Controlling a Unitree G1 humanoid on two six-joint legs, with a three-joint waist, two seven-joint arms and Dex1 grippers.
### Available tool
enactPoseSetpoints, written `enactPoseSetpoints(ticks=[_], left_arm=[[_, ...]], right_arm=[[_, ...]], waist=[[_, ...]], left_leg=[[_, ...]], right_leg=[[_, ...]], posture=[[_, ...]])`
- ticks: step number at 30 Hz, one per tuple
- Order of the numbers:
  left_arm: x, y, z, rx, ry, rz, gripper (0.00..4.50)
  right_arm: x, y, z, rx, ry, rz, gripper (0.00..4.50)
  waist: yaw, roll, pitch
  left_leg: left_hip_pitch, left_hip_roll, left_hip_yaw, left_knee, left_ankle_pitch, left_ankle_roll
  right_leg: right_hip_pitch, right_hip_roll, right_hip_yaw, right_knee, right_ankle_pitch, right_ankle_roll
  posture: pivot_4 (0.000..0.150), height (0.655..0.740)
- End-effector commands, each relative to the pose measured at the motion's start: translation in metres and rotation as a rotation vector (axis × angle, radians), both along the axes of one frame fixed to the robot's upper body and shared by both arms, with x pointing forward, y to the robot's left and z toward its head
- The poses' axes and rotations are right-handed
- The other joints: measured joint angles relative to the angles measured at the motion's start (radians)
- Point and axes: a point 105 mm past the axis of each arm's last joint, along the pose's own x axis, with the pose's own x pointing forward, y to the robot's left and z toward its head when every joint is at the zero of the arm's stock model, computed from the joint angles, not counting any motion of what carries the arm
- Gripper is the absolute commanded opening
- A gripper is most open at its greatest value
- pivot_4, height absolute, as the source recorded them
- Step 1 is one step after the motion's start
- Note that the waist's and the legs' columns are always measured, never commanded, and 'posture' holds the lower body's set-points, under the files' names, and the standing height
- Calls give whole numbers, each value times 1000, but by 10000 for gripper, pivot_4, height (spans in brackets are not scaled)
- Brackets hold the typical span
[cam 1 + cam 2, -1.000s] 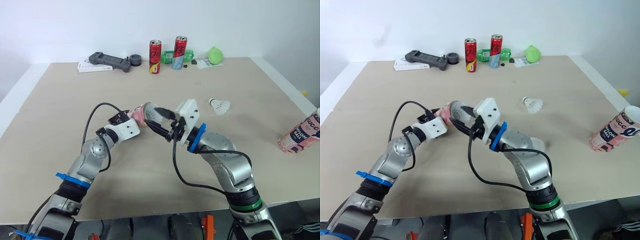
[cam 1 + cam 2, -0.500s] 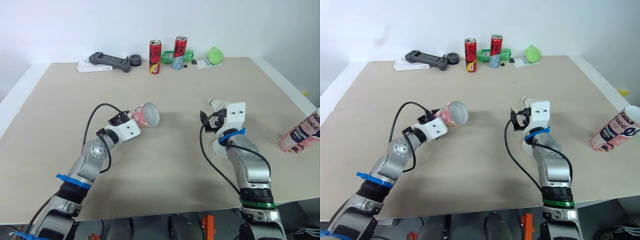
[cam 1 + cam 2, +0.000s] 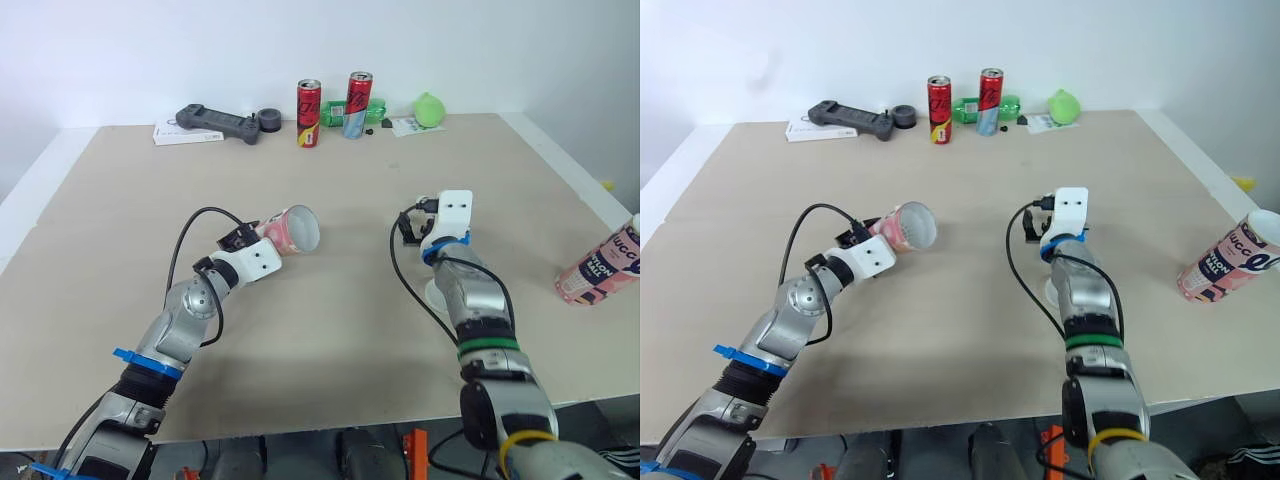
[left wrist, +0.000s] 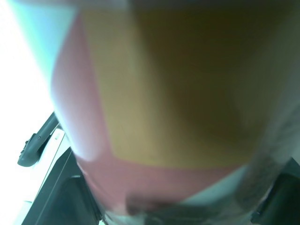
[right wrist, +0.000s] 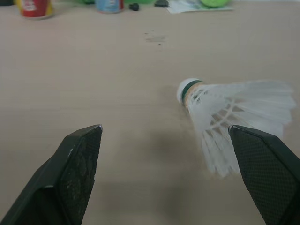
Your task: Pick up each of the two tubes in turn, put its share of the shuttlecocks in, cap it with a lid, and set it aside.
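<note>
The pink cardboard tube [image 3: 292,229] is held in the air over the wide beige bench [image 3: 120,220], a little left of its middle, lying nearly flat with its open round mouth turned to the right. The fingers of the left gripper [image 3: 252,236] are clamped on its closed end. A second pink and white tube [image 3: 600,268] stands upright near the right edge of the bench, well apart from the first. The right gripper [image 5: 164,129] is low over the bench right of the middle, its black fingers [image 5: 79,164] wide apart and holding nothing. A white feather shuttlecock [image 5: 229,112] lies on its side just ahead of them, not touched. Two red drink cans [image 3: 311,100] stand at the far edge.
</note>
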Motion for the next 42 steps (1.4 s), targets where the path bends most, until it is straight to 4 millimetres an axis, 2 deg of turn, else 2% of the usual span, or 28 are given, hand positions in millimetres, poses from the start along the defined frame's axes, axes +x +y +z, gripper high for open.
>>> enactPoseSetpoints(ticks=[1,3,6,7,12,16,18,21,25,28,31,34,37,39,40,41,42], left_arm=[[-3,-1,-2,-5,5,0,31890],[-3,-1,-2,-6,5,3,31890],[-4,0,-2,-5,5,6,31890],[-4,1,-2,-6,5,8,31890],[-4,1,-1,-9,3,14,31890],[-4,4,-2,-7,6,21,31890],[-4,5,-2,-7,7,23,31890],[-3,4,-2,-8,8,21,31890],[-1,3,-2,-9,8,18,31890],[0,2,-1,-10,8,15,31890],[0,2,-1,-12,5,13,31890],[0,1,0,-14,3,13,31890],[1,0,0,-15,1,12,31890],[1,-1,0,-16,-1,10,31890],[1,-1,1,-19,-5,12,31890],[1,0,2,-21,-8,14,31890],[1,0,2,-22,-10,16,31890]], right_arm=[[9,-9,15,16,-47,-42,25284],[13,-10,15,20,-44,-49,14400],[15,-11,15,37,-46,-65,887],[16,-11,16,40,-48,-68,288],[13,-14,20,38,-81,-44,288],[-5,8,49,-2,-226,189,288],[-25,34,67,-26,-307,400,288],[-70,73,90,-17,-405,726,288],[-113,106,96,-22,-361,1000,288],[-131,126,96,-79,-320,1117,288],[-138,140,93,-142,-298,1164,288],[-137,152,81,-215,-269,1172,288],[-125,160,64,-351,-235,1125,288],[-121,167,61,-371,-239,1114,288],[-123,172,66,-338,-252,1130,4216],[-127,175,72,-300,-271,1155,5592],[-129,176,80,-258,-289,1172,8917]], waist=[[0,0,0],[0,0,0],[-1,0,0],[-1,0,0],[-1,0,0],[0,0,0],[0,0,0],[0,1,0],[1,1,0],[1,0,0],[1,0,0],[1,0,0],[2,0,0],[2,0,0],[2,0,0],[2,0,0],[2,0,0]], left_leg=[[0,0,0,0,0,0],[0,0,0,-1,0,0],[0,0,0,-1,0,0],[0,0,0,-1,0,0],[0,0,0,-1,0,0],[0,0,0,-2,0,0],[0,0,0,-3,0,0],[0,0,-1,-4,0,0],[1,0,-1,-3,0,0],[1,0,-1,-1,0,0],[1,0,-1,0,0,0],[1,0,-1,0,0,0],[1,0,-1,0,0,0],[1,0,0,0,0,0],[1,0,-1,0,0,0],[1,0,0,0,0,0],[1,0,-1,0,0,0]], right_leg=[[0,0,0,0,0,0],[0,0,0,0,0,0],[0,0,0,0,0,0],[0,0,0,0,0,0],[0,0,0,0,0,0],[0,0,0,0,-1,0],[0,0,0,0,-2,0],[-1,0,0,0,-2,0],[0,1,0,0,-1,0],[0,0,0,0,-2,-3],[0,0,0,0,-3,-5],[0,0,0,0,-3,-5],[0,0,0,0,-3,-5],[0,0,0,0,-3,-4],[-1,0,0,0,-3,-4],[-1,0,0,0,-2,-4],[-1,1,0,0,-1,-2]], posture=[[1500,7400],[1500,7400],[1500,7400],[1500,7400],[1500,7400],[1500,7400],[1500,7400],[1500,7400],[1500,7400],[1500,7400],[1500,7400],[1500,7400],[1500,7400],[1500,7400],[1500,7400],[1500,7400],[1500,7400]])
